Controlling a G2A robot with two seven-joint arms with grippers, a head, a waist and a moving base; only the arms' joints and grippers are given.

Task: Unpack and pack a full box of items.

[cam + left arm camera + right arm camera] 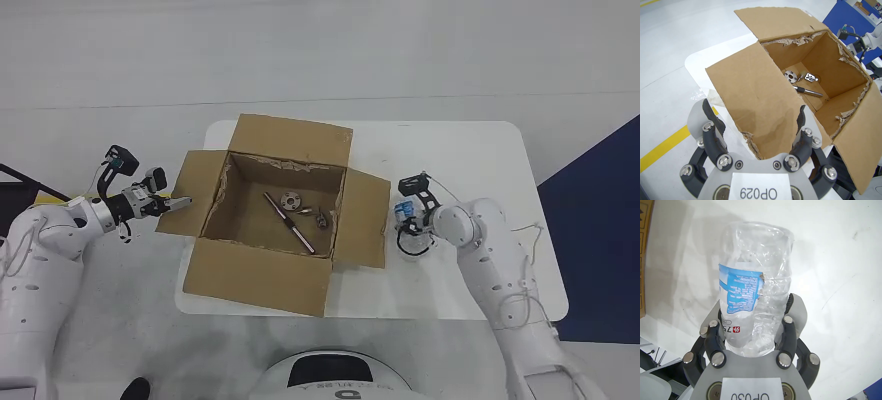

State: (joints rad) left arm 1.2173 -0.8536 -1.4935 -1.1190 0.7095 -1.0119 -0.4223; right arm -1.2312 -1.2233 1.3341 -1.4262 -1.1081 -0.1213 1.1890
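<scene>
White table (470, 160) carries the open box (258, 282). Just beside the box, the right gripper (755, 304) clamps a crumpled bottle (755, 279). The left gripper (753, 106) gapes wide at the left flap (757, 91). Probably best to lower the bottle upright, clear of the box, and release gently.

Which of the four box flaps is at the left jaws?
The side flap folded out toward the left arm: its torn edge sits between the open left jaws. The other three are clear of them.
</scene>
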